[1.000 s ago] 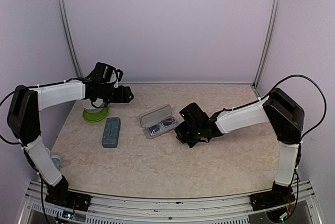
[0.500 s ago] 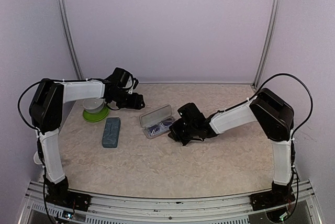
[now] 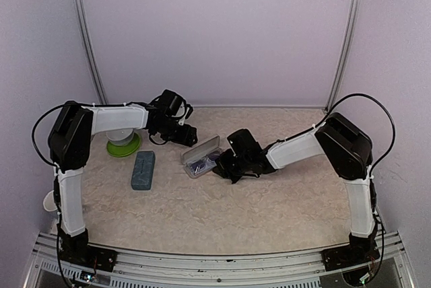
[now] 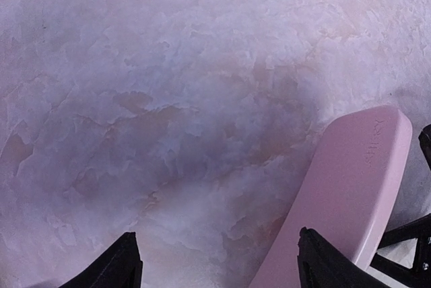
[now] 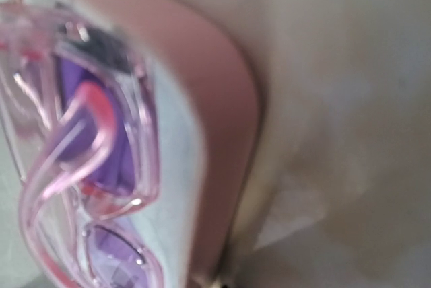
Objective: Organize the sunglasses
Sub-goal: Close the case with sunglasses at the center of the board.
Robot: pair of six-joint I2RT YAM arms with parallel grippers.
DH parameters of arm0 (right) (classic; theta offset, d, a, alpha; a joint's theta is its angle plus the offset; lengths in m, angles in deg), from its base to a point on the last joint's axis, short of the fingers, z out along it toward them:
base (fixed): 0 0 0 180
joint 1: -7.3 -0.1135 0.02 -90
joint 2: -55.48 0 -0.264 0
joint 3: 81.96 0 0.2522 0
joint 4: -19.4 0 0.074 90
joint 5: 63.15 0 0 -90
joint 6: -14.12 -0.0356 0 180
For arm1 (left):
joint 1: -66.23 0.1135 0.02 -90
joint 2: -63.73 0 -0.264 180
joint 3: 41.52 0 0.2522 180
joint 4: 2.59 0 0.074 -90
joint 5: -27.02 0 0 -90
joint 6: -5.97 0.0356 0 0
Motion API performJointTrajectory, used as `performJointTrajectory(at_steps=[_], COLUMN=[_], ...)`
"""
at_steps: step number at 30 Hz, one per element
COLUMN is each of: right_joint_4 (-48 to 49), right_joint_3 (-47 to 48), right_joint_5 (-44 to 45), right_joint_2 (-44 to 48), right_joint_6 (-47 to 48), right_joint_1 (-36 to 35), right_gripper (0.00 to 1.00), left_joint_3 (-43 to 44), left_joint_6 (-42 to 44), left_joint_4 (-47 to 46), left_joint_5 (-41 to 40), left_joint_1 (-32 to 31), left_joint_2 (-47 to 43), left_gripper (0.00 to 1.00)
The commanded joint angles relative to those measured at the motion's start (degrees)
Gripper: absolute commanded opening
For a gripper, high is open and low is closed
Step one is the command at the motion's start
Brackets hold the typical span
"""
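Now the left tool (image 4: 215, 235), fingers spread apart, hangs beside the pink case (image 4: 350, 187) holding the clear-framed sunglasses (image 5: 101, 153); the right tool (image 3: 221, 165) hides its grip.

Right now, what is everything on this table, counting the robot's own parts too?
sunglasses: one pair clearly seen, pale pink frame, purple lenses, inside the open case
open case: one, pink, mid-table
closed case: one, blue-grey, left of the open case
plate: one, green, far left, a white object on it
table: one, beige marbled
left gripper: one, black, open, by the open case's lid
right gripper: one, black, at the open case's right end; open or shut unclear
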Motion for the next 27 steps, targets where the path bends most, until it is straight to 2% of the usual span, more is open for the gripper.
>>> performJointTrajectory(at_steps=[1,17,25,27], right_joint_4=[-1.5,-1.9,-2.5,-3.3], right_joint_3=[1.0,1.6,0.7,0.5], right_joint_5=[-0.5,-0.5,1.6,2.9], right_joint_2=[-3.4,-4.0,-1.3,0.2], right_joint_6=[0.6,1.4,3.1,4.8], right_joint_1=[0.6,0.8,0.8,0.9], right_gripper=[0.0,0.0,0.0,0.03], left_joint_3=[1.0,-4.5,-5.8,-5.4], left_joint_6=[2.0,-0.5,-1.7,-1.9], left_joint_4=[2.7,1.5,1.6,1.9], left_joint_5=[-1.4,-0.9,-2.1,-2.7], left_joint_1=[-2.4,-7.3,-7.3,-7.1], left_joint_2=[1.7,1.7,-2.5,-4.2], left_gripper=[0.78,0.78,0.78,0.79])
